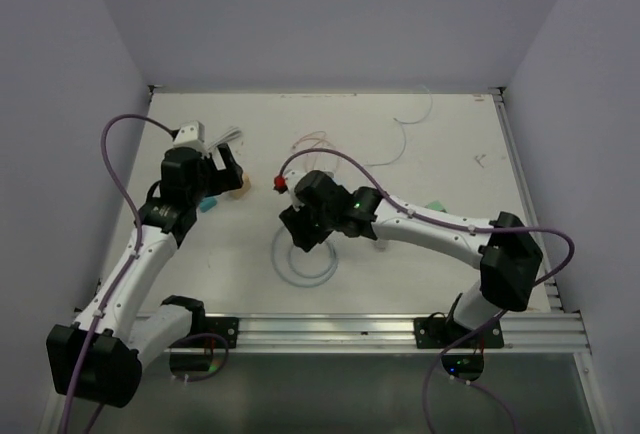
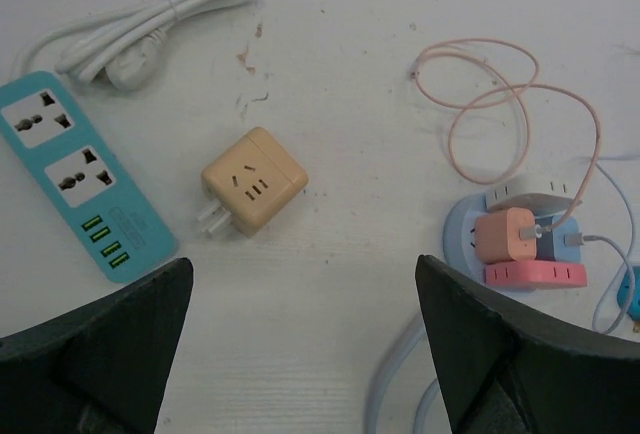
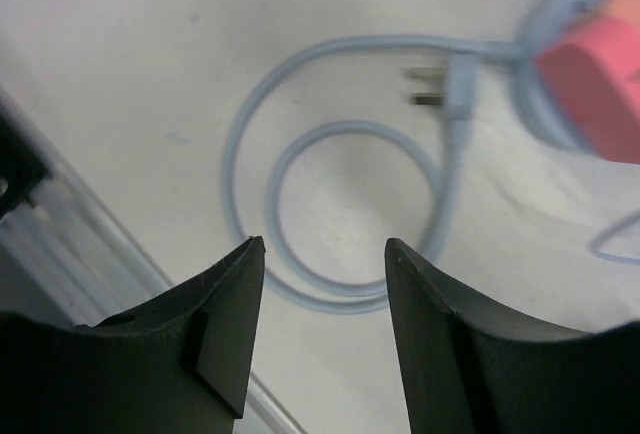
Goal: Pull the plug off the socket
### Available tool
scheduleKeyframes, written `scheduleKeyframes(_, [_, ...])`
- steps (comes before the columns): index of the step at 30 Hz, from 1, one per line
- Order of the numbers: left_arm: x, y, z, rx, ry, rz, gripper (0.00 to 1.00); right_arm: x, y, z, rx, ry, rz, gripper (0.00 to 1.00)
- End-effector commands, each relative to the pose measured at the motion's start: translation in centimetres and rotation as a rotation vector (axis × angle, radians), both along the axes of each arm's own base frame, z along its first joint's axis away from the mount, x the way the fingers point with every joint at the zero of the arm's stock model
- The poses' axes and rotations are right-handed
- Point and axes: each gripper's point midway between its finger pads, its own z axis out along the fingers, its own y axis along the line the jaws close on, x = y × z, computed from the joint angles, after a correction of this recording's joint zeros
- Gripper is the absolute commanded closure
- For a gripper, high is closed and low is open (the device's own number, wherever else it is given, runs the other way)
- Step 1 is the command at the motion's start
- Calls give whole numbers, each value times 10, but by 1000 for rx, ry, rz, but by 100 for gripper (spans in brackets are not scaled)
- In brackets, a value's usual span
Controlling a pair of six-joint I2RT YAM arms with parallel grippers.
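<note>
In the top view, the left claw (image 1: 228, 162) stands left of the round socket (image 1: 280, 185). The right claw (image 1: 298, 232) stands just nearer than the socket, over the bench (image 1: 450, 154).

In the left wrist view, the left claw (image 2: 305, 354) is spread wide and grips nothing. One orange plug (image 2: 505, 237) sits on the socket (image 2: 458, 229), with one pink block (image 2: 535, 274) beside it. Left of the socket lie one yellow adapter cube (image 2: 254, 181), one teal power strip (image 2: 75, 174) and one white cord bundle (image 2: 150, 24).

In the right wrist view, the right claw (image 3: 325, 324) is partly open and empty above one pale blue cable coil (image 3: 452, 154). The blurred socket (image 3: 535, 14) is at upper right.
</note>
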Motion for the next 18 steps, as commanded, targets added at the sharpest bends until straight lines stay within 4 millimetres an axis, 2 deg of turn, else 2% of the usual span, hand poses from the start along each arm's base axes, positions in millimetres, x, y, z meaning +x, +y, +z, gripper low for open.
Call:
scheduleKeyframes(1, [2,-23,-6,-82,34,-97,4,67,-33,16,50,-114,-234,45])
scheduleKeyframes(5, [-1,-44,-20,-137,82,-157,7,108,-53,11,76,-126,-359,58])
scheduleKeyframes(6, [-1,-54,-23,-143,94,-176,7,125,-60,10,76,-140,-406,59])
scheduleKeyframes(9, [1,-70,-25,-138,99,-194,7,142,-70,4,81,-135,-471,62])
scheduleKeyframes(10, [-1,-85,-29,-139,113,-225,7,153,-78,5,90,-140,-508,62])
scheduleKeyframes(12, [1,-101,-28,-150,105,-255,7,160,-94,-6,75,-134,-568,65])
scheduleKeyframes(13, [0,-111,-34,-161,124,-272,7,164,-96,-7,88,-137,-579,66])
scheduleKeyframes(16, [6,-125,-41,-187,138,-292,7,168,-105,-18,72,-119,-599,68])
scheduleKeyframes(18, [11,-138,-38,-209,121,-318,7,172,-113,-27,54,-108,-628,70])
